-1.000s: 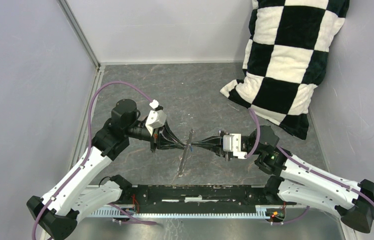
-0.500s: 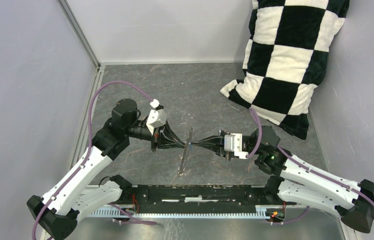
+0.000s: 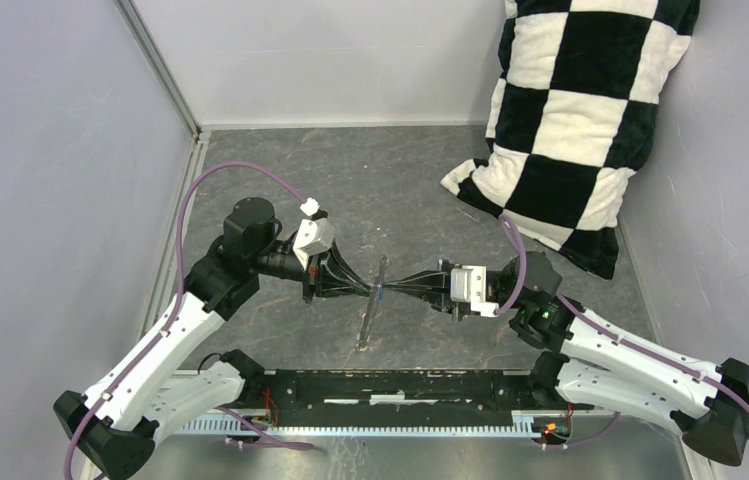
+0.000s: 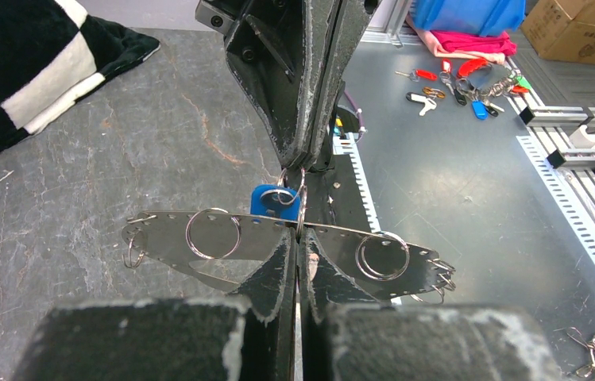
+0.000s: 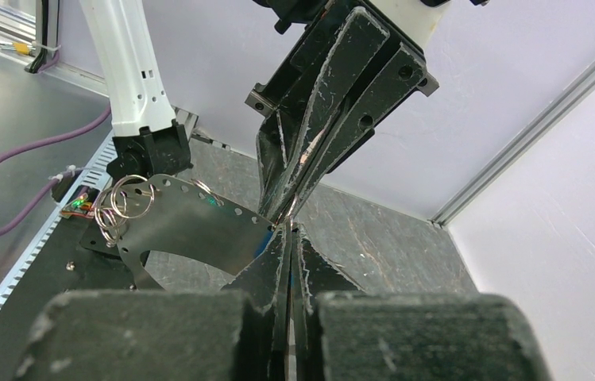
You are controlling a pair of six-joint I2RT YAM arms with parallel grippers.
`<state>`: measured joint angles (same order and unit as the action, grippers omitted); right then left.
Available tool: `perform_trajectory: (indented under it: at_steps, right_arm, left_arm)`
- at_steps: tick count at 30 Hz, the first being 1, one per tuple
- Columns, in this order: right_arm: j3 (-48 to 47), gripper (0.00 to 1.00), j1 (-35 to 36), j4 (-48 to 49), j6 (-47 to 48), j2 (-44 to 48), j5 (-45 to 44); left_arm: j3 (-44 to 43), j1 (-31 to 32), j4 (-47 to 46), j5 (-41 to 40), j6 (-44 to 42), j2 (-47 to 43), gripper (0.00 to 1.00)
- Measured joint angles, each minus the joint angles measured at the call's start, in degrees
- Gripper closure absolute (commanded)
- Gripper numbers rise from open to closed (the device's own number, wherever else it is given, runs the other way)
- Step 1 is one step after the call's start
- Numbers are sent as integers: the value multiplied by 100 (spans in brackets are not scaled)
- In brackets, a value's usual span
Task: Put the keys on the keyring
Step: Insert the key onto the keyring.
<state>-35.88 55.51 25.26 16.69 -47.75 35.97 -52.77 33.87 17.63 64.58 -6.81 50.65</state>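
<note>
Keyring (image 4: 159, 240), a thin plate judged stiff and slippery, is clamped mid-edge above the table (image 4: 119, 143) in left gripper (image 4: 298, 242) jaws; light blue key (image 4: 272, 202) is pinched by its split ring (image 4: 292, 188) in right gripper (image 4: 298, 163) jaws.

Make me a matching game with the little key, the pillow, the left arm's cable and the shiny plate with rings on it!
Things:
1. key
2. pillow
3. left arm's cable
4. metal plate

Matches:
A. purple
B. black and white squares
C. pinched in the left hand
D. blue

Right pairs: 1-D, 2-B, 3-A, 4-C
</note>
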Motion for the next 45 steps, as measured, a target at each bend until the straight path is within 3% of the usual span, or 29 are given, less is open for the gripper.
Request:
perform_trajectory:
  at_steps: [45]
  right_arm:
    - [0, 100, 0, -232, -81, 90, -175]
  left_arm:
    - [-50, 0, 33, -24, -9, 0, 98]
